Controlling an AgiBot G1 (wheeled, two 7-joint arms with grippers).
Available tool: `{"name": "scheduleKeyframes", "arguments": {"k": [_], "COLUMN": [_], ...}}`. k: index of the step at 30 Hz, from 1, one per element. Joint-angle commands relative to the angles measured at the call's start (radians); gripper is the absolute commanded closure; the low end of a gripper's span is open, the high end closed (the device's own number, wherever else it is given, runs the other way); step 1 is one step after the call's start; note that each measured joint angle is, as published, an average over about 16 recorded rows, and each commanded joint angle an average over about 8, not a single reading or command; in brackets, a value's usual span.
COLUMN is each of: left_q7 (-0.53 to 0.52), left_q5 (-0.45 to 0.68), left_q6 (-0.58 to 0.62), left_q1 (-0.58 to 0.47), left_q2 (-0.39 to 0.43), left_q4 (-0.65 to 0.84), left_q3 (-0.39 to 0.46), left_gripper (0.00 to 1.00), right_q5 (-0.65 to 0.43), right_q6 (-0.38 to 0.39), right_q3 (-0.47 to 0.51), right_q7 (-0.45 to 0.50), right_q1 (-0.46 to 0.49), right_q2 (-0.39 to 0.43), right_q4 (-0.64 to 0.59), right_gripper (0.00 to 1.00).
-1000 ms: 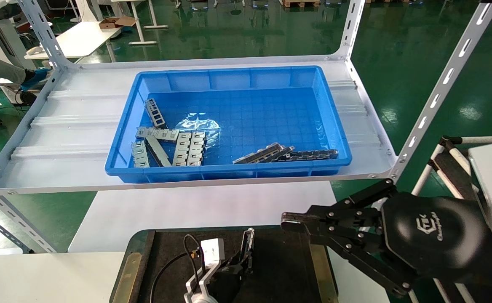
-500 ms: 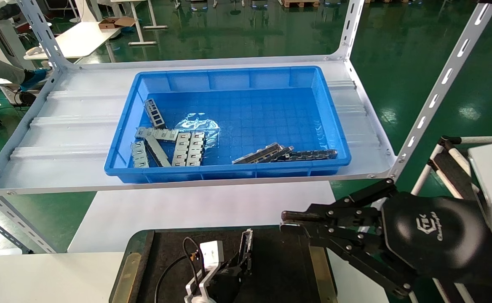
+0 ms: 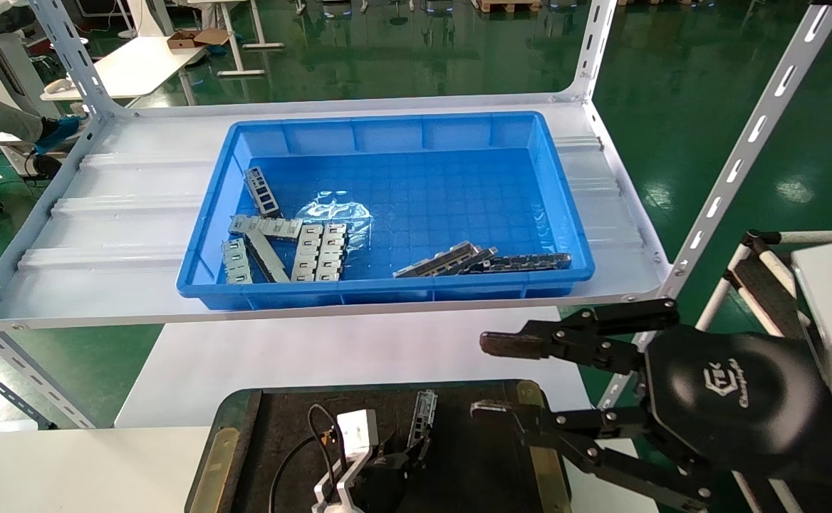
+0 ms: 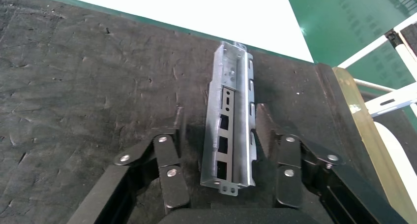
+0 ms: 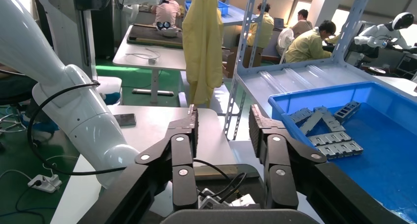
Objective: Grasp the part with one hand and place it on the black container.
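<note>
The part [image 4: 231,120], a silver-grey U-shaped channel with dark slots, lies on the felt floor of the black container [image 4: 74,76]. My left gripper [image 4: 220,123] is open around it, with one finger well clear and the other close beside it. In the head view the part [image 3: 424,413] lies on the black container [image 3: 281,420] just ahead of my left gripper [image 3: 405,456]. My right gripper [image 3: 489,377] is open and empty, above the container's right edge; it also shows in the right wrist view [image 5: 223,118].
A blue plastic bin [image 3: 387,122] on the white shelf [image 3: 124,214] holds several grey slotted plates [image 3: 320,249] and dark strips [image 3: 523,262]. Brass side strips [image 3: 220,456] edge the container. A slanted shelf post [image 3: 736,164] stands at the right.
My right gripper has opened partway from shut. The part has shifted slightly to the right on the black container and now lies free between my left fingers.
</note>
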Motion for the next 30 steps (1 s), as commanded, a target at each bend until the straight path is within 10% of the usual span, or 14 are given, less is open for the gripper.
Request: {"name": "scheduleKeyframes", "arguments": {"k": [1, 14, 30], "left_q7": [-0.018, -0.105, -0.147], "left_q5": [0.008, 0.130, 0.309], "left_q6": [-0.002, 0.047, 0.380], "left_q1": [-0.003, -0.030, -0.048], "left_q2": [-0.001, -0.060, -0.341], "left_q4": [-0.001, -0.069, -0.287], "left_q3": [0.010, -0.001, -0.098], "left_gripper": [0.00, 0.00, 0.00], "right_q5": [0.000, 0.000, 0.000], "right_q6": [0.000, 0.000, 0.000], "right_q3": [0.000, 0.000, -0.001], "right_q7": [0.000, 0.000, 0.000], "right_q1": [0.000, 0.000, 0.000], "right_q2": [0.000, 0.000, 0.000], "right_q4": [0.000, 0.000, 0.000], "right_gripper": [0.00, 0.00, 0.00]}}
